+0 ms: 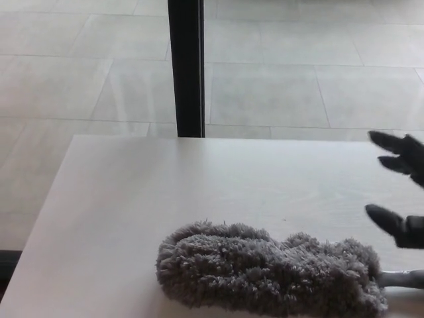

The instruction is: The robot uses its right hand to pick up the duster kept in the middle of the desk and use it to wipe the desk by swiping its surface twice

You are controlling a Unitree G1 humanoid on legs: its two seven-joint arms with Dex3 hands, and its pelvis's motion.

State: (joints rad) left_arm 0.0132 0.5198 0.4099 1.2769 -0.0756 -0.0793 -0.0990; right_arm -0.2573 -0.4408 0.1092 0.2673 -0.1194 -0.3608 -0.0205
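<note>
The grey fluffy duster (271, 277) is lying flat along the near edge of the desk (132, 199), handle pointing toward the right edge. The right hand (401, 192) pokes in over that right edge, fingers spread wide, holding nothing, well above the handle end without touching.

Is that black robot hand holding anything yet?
No. The right hand is open above the pale wooden desk, fingers spread; the fluffy grey duster lies untouched.
</note>
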